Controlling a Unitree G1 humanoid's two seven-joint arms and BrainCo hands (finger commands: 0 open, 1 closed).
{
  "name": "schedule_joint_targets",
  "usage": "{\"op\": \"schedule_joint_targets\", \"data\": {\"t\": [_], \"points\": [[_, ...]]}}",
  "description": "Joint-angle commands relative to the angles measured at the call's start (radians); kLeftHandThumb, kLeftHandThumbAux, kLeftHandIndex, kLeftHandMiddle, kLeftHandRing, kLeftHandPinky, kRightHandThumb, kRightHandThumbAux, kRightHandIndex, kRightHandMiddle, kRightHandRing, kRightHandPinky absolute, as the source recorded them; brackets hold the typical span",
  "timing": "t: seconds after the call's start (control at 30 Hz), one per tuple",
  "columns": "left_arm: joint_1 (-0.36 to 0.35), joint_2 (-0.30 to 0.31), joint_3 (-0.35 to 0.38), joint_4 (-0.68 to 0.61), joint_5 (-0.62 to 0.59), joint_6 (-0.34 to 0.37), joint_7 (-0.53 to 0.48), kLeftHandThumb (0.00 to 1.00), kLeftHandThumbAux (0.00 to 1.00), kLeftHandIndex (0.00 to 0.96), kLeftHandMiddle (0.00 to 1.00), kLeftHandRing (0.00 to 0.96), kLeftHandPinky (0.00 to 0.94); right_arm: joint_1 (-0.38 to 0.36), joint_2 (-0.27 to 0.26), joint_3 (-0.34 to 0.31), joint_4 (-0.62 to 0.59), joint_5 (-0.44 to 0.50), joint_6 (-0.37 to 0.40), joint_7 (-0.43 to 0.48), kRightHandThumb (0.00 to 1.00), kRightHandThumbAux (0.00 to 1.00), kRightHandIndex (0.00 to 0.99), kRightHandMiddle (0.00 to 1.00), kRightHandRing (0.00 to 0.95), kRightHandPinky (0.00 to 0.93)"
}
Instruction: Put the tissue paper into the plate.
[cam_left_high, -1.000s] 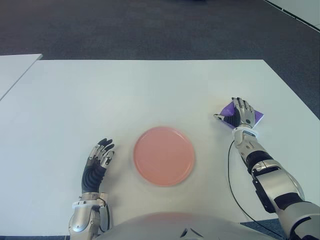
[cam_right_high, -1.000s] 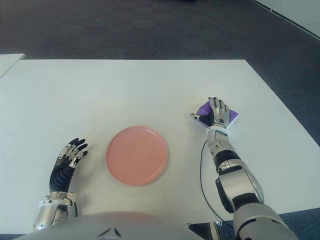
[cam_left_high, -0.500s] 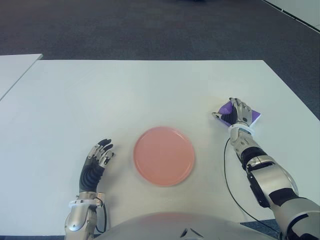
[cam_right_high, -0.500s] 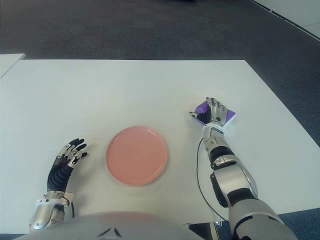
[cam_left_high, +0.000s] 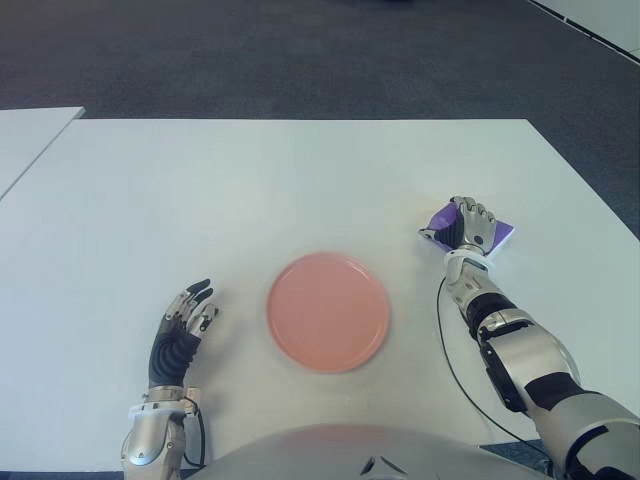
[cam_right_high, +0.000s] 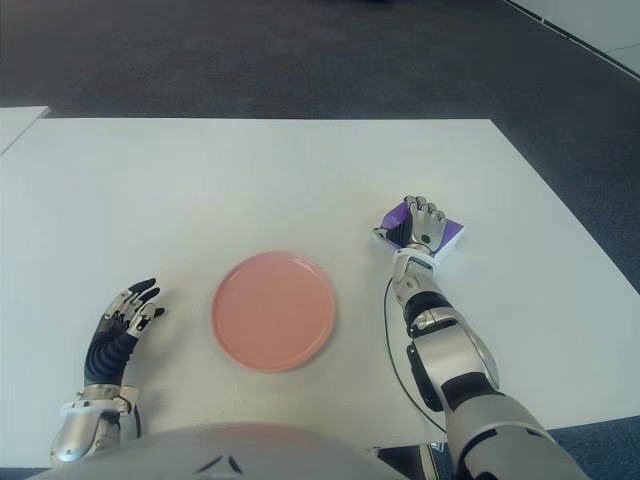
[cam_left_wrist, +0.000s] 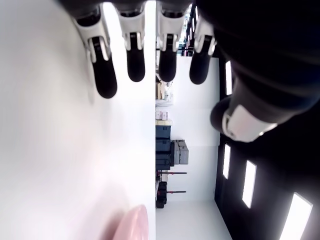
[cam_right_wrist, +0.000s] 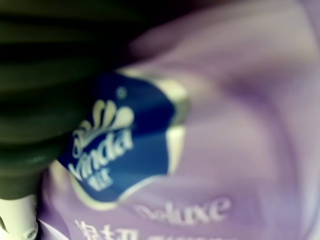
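Left hand (cam_left_high: 183, 325) sits at lower left of the eye view, just left of the plate, fingers (cam_left_wrist: 102, 70) extended and loose, holding nothing. It's out of the job, so I hold it clear of the plate to leave the drop zone free. Can't tell if it touches the desk (cam_left_high: 250, 190).

Plate (cam_left_high: 328, 311) is centre-low in the frame, pink, round, nothing in it. It lies flat in front of my torso, within reach of either arm, so it makes an easy target for the carry.

Right hand (cam_left_high: 468, 226) is at right of centre, well apart from the plate, draped over the tissue paper (cam_left_high: 497, 234). That's a purple pack lying flat on the desk, its right corner sticking out past my knuckles. Fingers are curled down over the top and far edge; the thumb is on the near-left side. The wrist view is filled by the pack's label (cam_right_wrist: 107, 150) right against the palm, so contact is tight. I read this as a closed grip on the pack, coming from above because it lies flat and low, with no side to pinch otherwise.

The pack doesn't look lifted. The job is at the grasp stage: next comes lift, swing left toward the plate, release. Risk is the soft wrapper slipping out of a top grip.
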Motion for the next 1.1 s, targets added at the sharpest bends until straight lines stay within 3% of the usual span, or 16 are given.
{"op": "schedule_joint_targets", "data": {"t": [0.03,0.17,0.23,0.33,0.53,0.83,0.97,1.1], "points": [[0.005,-0.023,0.02,0.069,0.001,0.003,0.019,0.271,0.633,0.226,0.174,0.174,0.213,0.143,0.121,-0.003,0.083,0.049,-0.045,0.047,0.847,0.678,0.406,0.505,0.701,0.533],[-0.012,-0.029,0.033,0.101,-0.013,-0.043,0.005,0.281,0.632,0.239,0.182,0.182,0.221,0.142,0.126,-0.018,0.08,0.057,-0.068,0.034,0.848,0.678,0.401,0.507,0.694,0.488],[-0.019,-0.03,0.035,0.113,-0.018,-0.059,-0.001,0.281,0.63,0.245,0.185,0.186,0.225,0.143,0.128,-0.029,0.08,0.065,-0.078,0.03,0.848,0.678,0.4,0.51,0.699,0.514],[-0.03,-0.029,0.038,0.129,-0.021,-0.074,-0.003,0.279,0.624,0.252,0.19,0.192,0.234,0.141,0.128,-0.041,0.08,0.073,-0.091,0.025,0.849,0.677,0.4,0.518,0.711,0.426],[-0.047,-0.027,0.043,0.149,-0.021,-0.083,-0.003,0.271,0.613,0.252,0.193,0.198,0.237,0.137,0.12,-0.052,0.08,0.069,-0.106,0.01,0.85,0.677,0.4,0.523,0.729,0.377],[-0.076,-0.038,0.052,0.176,-0.025,-0.097,0.001,0.266,0.602,0.244,0.193,0.191,0.216,0.134,0.123,-0.062,0.083,0.075,-0.109,-0.015,0.85,0.678,0.4,0.519,0.746,0.445],[-0.089,-0.043,0.053,0.188,-0.025,-0.103,0.004,0.263,0.598,0.244,0.186,0.177,0.196,0.137,0.117,-0.062,0.084,0.072,-0.112,-0.021,0.85,0.678,0.4,0.516,0.756,0.566],[-0.1,-0.047,0.054,0.203,-0.025,-0.118,0.003,0.262,0.597,0.247,0.18,0.167,0.185,0.138,0.112,-0.058,0.086,0.068,-0.114,-0.019,0.85,0.678,0.4,0.514,0.755,0.557]]}}
